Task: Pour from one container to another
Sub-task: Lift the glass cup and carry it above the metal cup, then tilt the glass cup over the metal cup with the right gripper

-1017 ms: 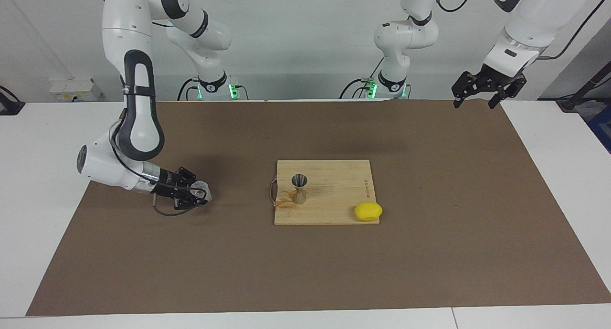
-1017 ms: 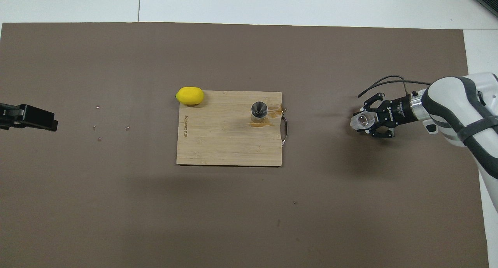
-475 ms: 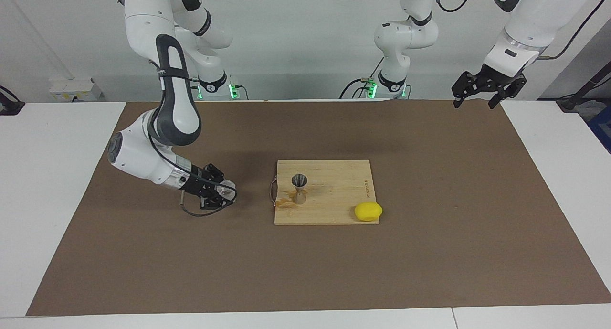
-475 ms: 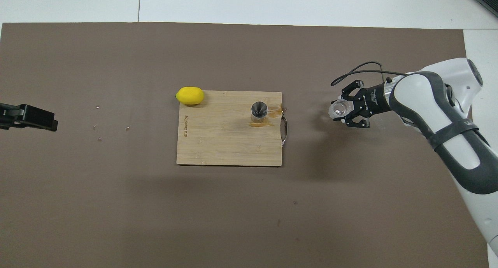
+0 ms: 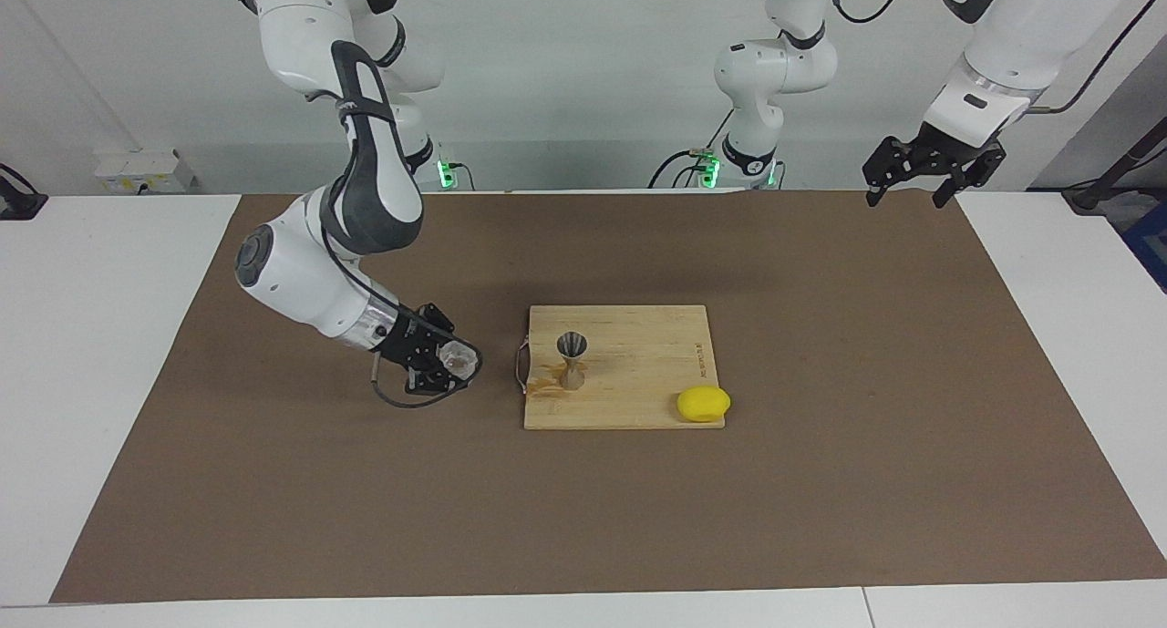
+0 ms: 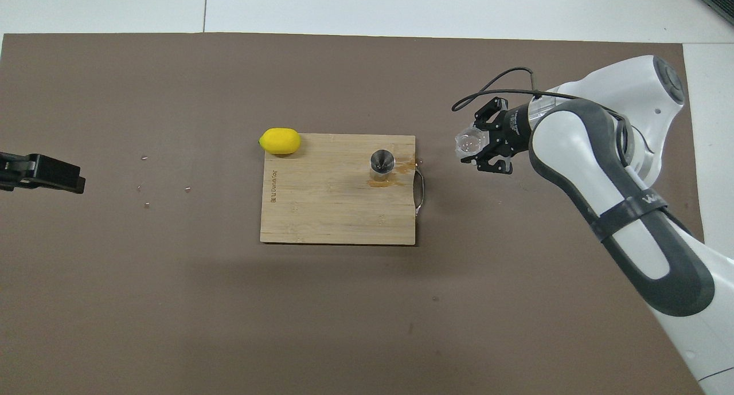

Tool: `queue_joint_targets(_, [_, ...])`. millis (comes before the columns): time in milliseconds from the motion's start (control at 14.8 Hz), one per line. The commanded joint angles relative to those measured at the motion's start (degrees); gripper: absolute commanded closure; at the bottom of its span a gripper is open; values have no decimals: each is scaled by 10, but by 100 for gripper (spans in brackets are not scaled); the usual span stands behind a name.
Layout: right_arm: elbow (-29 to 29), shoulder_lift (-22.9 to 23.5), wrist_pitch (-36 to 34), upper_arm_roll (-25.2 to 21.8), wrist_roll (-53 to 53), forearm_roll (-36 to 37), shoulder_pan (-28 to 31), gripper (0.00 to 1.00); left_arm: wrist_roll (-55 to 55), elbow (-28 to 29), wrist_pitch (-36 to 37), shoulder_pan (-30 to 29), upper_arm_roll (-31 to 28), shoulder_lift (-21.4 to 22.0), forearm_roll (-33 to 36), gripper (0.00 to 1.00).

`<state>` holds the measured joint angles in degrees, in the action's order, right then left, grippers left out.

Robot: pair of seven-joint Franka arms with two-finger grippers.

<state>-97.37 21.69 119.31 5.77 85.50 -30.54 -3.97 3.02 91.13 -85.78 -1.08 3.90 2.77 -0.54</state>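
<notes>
The right gripper point(image 5: 453, 362) is seen with its jaws pinched on the cup point(image 5: 456, 360), which is carried tilted, its mouth turned up toward the overhead camera, over the brown mat point(image 5: 365, 500) just beside the board's handle point(image 5: 521, 365). In the overhead view the cup point(image 6: 469, 141) sits at roughly 2 o'clock from the jigger point(image 6: 381, 161).

The left gripper point(image 5: 923, 174) is held up over the middle of the mat's edge at the left arm's end of the worktop point(image 5: 1076, 336), jaws spread and holding nothing; that arm is waiting.

The jigger point(image 5: 572, 358) stands upright on the board point(image 5: 638, 400), close to the handle edge, with an amber smear on the wood at its foot. A lemon point(image 5: 703, 403) rests at the board's corner toward the left arm's end, at 4 o'clock from the jigger in the facing view.

Compared with a second ago, the right gripper and cup have been brought in from well out on the mat toward the board, and the forearm has swung to more of a slant. The left gripper, jigger, lemon and board are unchanged.

Whether the cup holds any liquid cannot be made out. In the overhead view only the dark end of the left gripper point(image 6: 43, 173) shows, cut off by the frame edge. The board's burnt-in lettering is not legible.
</notes>
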Motion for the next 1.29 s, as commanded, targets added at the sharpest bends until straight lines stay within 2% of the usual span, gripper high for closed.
queue_joint_targets(0, [36, 5, 0, 1, 71, 47, -30, 100, 5, 4, 7, 2, -4, 8, -3, 0])
queue_joint_targets(475, [66, 14, 1, 0, 143, 128, -103, 100, 5, 4, 7, 3, -4, 8, -3, 0])
queue_joint_targets(881, [66, 13, 3, 2, 144, 208, -131, 100, 5, 4, 7, 3, -4, 8, -3, 0])
queue_joint_targets(1220, [66, 13, 14, 0, 148, 229, -146, 100, 5, 4, 7, 3, -4, 8, -3, 0])
